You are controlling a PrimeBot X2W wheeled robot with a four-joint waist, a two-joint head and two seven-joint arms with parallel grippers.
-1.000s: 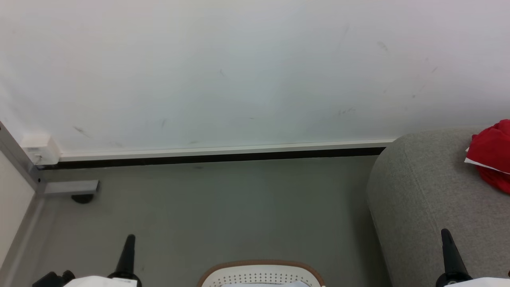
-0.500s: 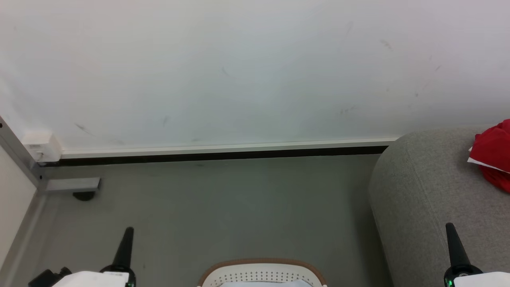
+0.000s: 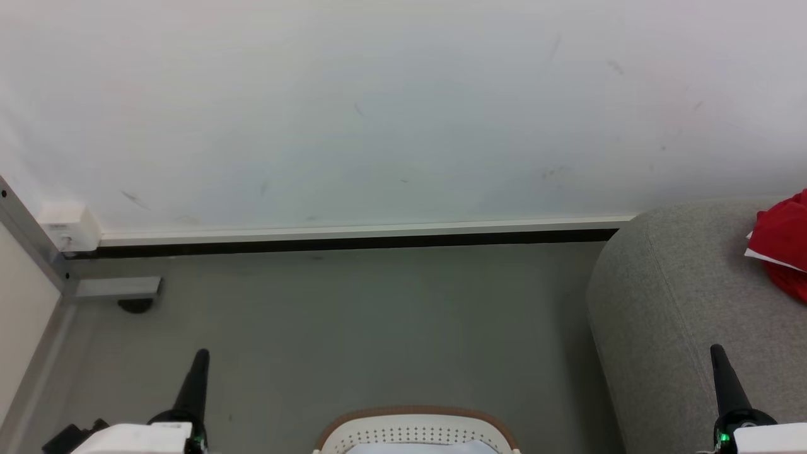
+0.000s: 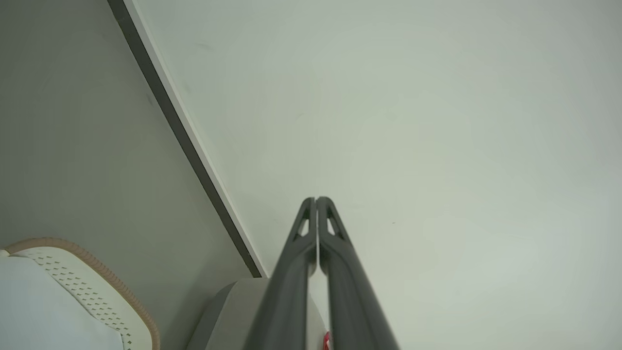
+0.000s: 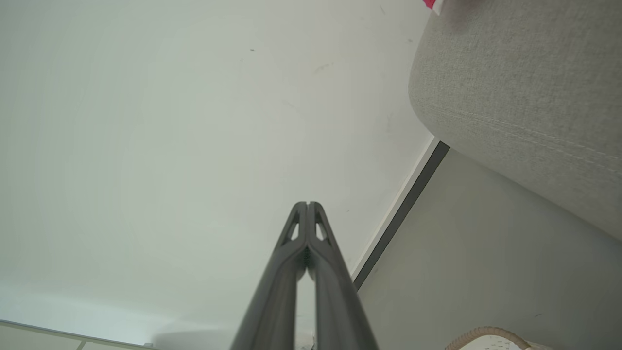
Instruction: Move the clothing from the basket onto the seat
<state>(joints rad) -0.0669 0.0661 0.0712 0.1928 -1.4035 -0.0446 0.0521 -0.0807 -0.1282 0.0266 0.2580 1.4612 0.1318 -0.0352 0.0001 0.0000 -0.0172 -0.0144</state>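
Nearest, at the bottom edge of the head view, the basket (image 3: 413, 435) sits on the grey floor (image 3: 353, 321) between the two grippers. Something pale lies inside it, perhaps cloth. The left gripper (image 3: 200, 358) and right gripper (image 3: 717, 353) point forward with their fingers pressed together, holding nothing. The right one stands over the seat (image 3: 668, 296). Farther back on the seat, well apart from that gripper, lies the red clothing (image 3: 782, 239). Behind is the white wall (image 3: 391, 107).

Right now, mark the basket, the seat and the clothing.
basket (image 3: 416, 434): head view, perforated far wall below the brown rim.
seat (image 3: 681, 302): head view, bare grey top by its rounded corner.
clothing (image 3: 785, 228): head view, red fabric above the white trim.
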